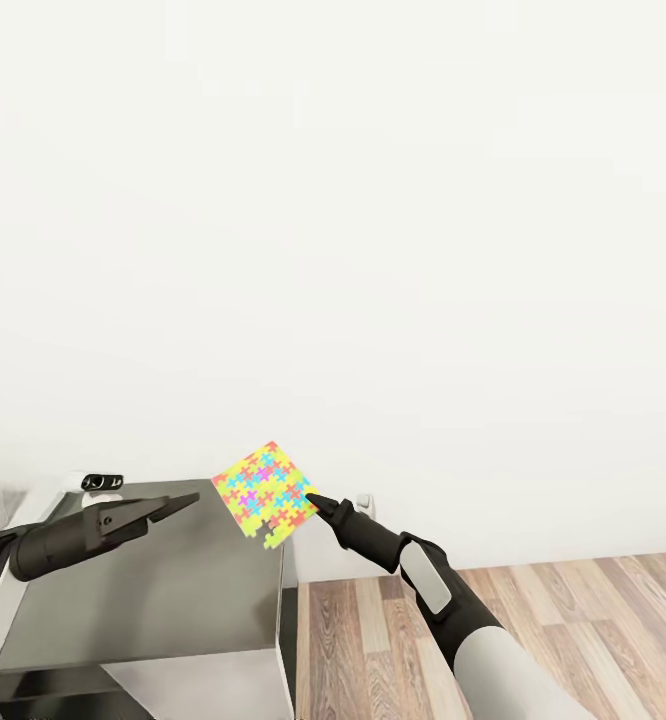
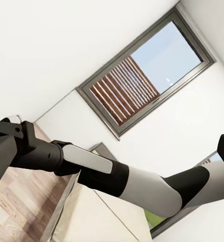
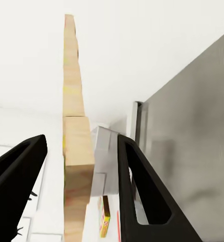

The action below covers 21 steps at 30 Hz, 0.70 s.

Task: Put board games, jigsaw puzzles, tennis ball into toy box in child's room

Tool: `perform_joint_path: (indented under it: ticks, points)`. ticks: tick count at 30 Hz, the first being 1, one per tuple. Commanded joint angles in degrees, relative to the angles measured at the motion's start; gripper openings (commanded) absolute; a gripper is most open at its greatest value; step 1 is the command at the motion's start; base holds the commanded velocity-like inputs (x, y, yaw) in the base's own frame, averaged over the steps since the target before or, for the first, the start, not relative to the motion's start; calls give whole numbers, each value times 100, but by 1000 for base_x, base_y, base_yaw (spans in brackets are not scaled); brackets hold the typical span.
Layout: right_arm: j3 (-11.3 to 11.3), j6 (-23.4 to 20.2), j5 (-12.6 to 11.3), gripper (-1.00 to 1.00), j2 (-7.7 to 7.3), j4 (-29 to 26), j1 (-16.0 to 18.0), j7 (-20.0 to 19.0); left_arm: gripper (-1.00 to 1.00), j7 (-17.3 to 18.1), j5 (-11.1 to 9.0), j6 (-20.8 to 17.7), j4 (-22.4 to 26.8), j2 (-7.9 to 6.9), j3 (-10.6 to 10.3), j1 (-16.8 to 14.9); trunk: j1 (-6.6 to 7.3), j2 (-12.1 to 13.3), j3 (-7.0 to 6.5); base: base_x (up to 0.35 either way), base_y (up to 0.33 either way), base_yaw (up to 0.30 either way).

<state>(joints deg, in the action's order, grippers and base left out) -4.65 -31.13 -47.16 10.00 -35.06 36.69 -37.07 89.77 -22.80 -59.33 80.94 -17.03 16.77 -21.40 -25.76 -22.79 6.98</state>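
My right gripper (image 1: 313, 497) pinches a puzzle (image 1: 265, 494) by its corner, lifted in the air at lower centre of the head view, above the table (image 1: 173, 590) edge so it can travel to the toy box. In the right wrist view its edge (image 3: 74, 151) sits between the jaws. Left gripper (image 1: 188, 500) hovers empty over the table, jaws wide open.

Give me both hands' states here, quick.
Left hand: open, holding nothing.
Right hand: holding the jigsaw puzzle by its edge, above the table.
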Motion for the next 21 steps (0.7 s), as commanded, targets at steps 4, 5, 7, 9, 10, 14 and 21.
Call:
perform_joint_path:
  ticks: [4, 5, 7, 9, 10, 14, 21]
  points:
    - [-1, -42, -46, -100, 0, -1, 5, 21, 100, 23, 2, -61, 0, -2, 10, -4, -3, -13, 12, -64, 72, 1]
    - [-1, -42, -43, -100, 0, -1, 5, 28, 100, 23, -6, -61, 0, -2, 17, -4, -3, -13, 12, -7, 8, 0]
    - [-1, -42, -44, -100, 0, -1, 5, 31, 100, 23, -11, -61, 0, -2, 19, -4, -3, -13, 12, -3, 3, 0]
    - [-1, -42, -45, -100, 0, -1, 5, 32, 100, 23, -13, -61, 0, -2, 19, -4, -3, -13, 12, -1, 12, 0]
    - [-1, -42, -46, -100, 0, -1, 5, 31, 100, 23, -13, -61, 0, -2, 19, -4, -3, -13, 12, -1, 62, 0]
    - [-1, -42, -47, -100, 0, -1, 5, 31, 100, 23, -14, -61, 0, -2, 19, -4, -3, -13, 12, 0, 88, 0]
    - [-3, -42, -46, -100, 0, -7, 5, 26, 100, 23, -14, -61, 0, -2, 21, -4, -3, -13, -8, 0, 15, 106]
